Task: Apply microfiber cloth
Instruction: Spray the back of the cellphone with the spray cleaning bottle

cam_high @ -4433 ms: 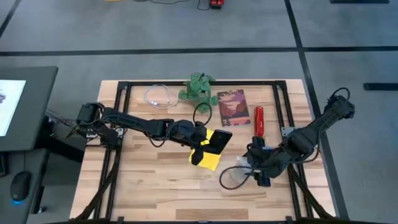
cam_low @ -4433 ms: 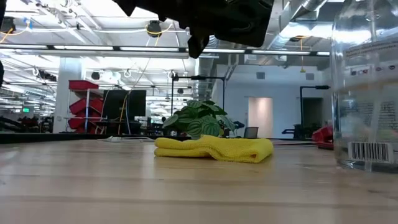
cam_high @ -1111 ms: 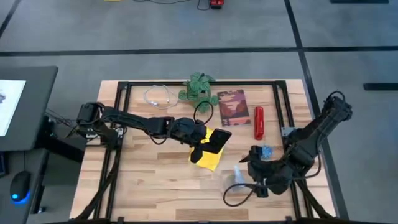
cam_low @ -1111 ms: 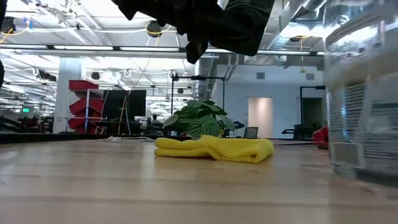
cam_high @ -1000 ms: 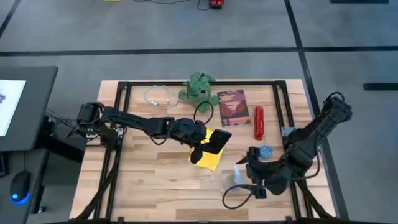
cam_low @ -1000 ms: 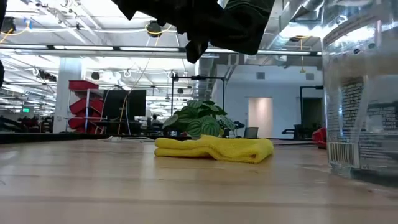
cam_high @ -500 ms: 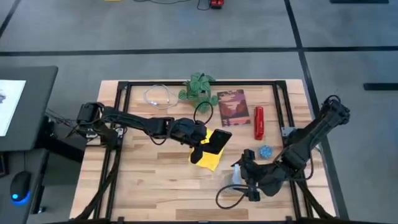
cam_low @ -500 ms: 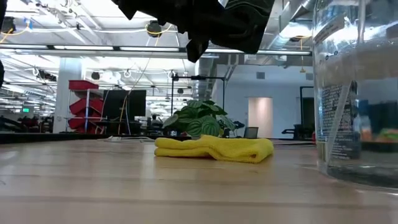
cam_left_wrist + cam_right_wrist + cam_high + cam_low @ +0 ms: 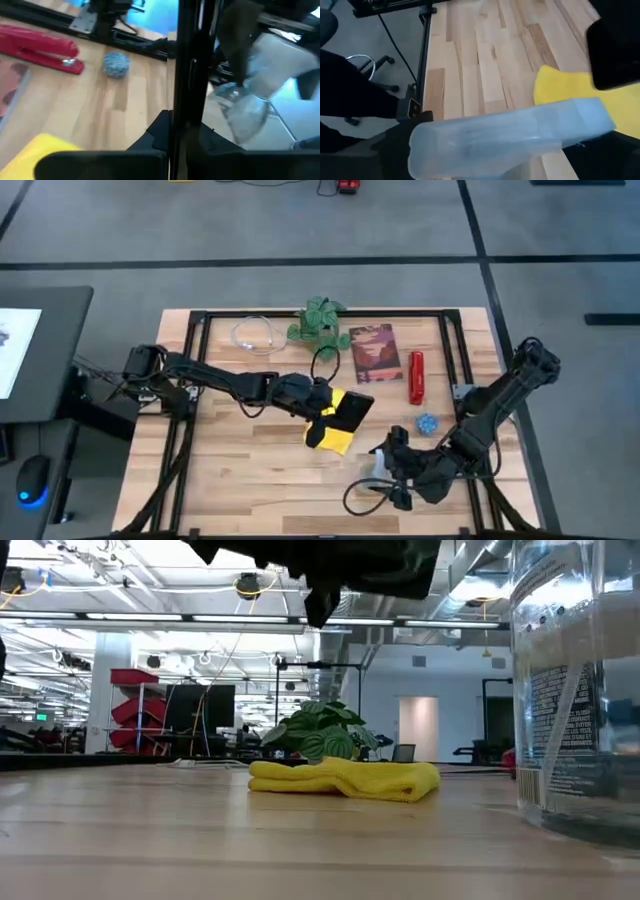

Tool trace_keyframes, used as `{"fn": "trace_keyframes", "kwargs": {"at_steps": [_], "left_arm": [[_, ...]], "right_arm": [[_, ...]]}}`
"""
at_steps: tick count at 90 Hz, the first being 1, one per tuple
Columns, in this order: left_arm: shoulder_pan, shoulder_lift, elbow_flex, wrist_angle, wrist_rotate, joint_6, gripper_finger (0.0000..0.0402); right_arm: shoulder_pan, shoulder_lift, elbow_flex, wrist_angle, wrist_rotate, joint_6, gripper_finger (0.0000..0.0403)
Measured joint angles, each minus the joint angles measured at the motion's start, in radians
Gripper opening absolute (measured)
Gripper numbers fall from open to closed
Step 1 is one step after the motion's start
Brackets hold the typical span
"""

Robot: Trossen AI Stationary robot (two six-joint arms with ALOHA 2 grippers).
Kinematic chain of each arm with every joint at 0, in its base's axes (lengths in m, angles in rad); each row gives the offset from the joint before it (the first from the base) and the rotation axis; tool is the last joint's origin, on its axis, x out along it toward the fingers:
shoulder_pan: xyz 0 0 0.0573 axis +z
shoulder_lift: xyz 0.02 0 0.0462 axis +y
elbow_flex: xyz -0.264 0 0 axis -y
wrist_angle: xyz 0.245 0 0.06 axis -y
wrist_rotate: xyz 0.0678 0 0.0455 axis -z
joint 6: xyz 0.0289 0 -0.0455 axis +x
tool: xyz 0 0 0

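Note:
The yellow microfiber cloth (image 9: 337, 438) lies bunched on the table's middle, resting on its underside (image 9: 345, 781). Just above it hangs a black smartphone (image 9: 352, 408), with my left gripper (image 9: 322, 408) shut on it, reaching in from the table's left. Right of the cloth and nearer the front edge, my right gripper (image 9: 388, 463) is shut on a clear plastic bottle (image 9: 378, 464). That bottle fills the right of the low view (image 9: 580, 690). My left gripper pinches the smartphone by its end nearest the arm (image 9: 186, 125), coming roughly level from the table's left. The phone shows edge-on in the left wrist view, running away from the fingers. It hangs clear above the cloth. My right gripper holds the clear bottle by its spray head, which lies across the fingers and hides their tips. It reaches in from the table's right. The bottle stands upright in the low view; whether its base touches the table I cannot tell.
Along the far side sit a coiled white cable (image 9: 255, 333), a small green plant (image 9: 320, 320), a dark red booklet (image 9: 373, 350) and a red stapler (image 9: 417, 375). A small blue-grey ball (image 9: 427, 423) lies beside my right arm. Bare wood spreads at the front left.
My right gripper has carried the bottle a little toward the table's left, nearer the cloth, leaving the blue-grey ball uncovered behind it. My left gripper has risen slightly with the smartphone. The cloth has stayed where it was.

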Motion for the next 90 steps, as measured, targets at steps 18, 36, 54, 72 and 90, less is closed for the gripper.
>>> {"fn": "trace_keyframes", "kwargs": {"at_steps": [18,36,54,72,90], "left_arm": [[-0.011,0.0,0.0,-0.014,-0.028,0.001,0.0004],[-0.011,0.0,0.0,-0.015,-0.029,-0.006,0.0004],[-0.012,0.0,0.0,-0.016,-0.029,-0.009,0.0004],[-0.012,0.0,0.0,-0.016,-0.029,-0.008,0.0004],[-0.012,0.0,0.0,-0.017,-0.029,-0.008,0.0004]], "right_arm": [[-0.016,0.0,0.0,0.0,-0.04,-0.068,0.0357],[-0.07,0.0,0.0,0.031,-0.131,-0.185,0.034],[-0.102,0.0,0.0,0.047,-0.189,-0.228,0.0333],[-0.093,0.0,0.0,0.044,-0.208,-0.233,0.0331],[-0.093,0.0,0.0,0.046,-0.244,-0.229,0.027]]}}
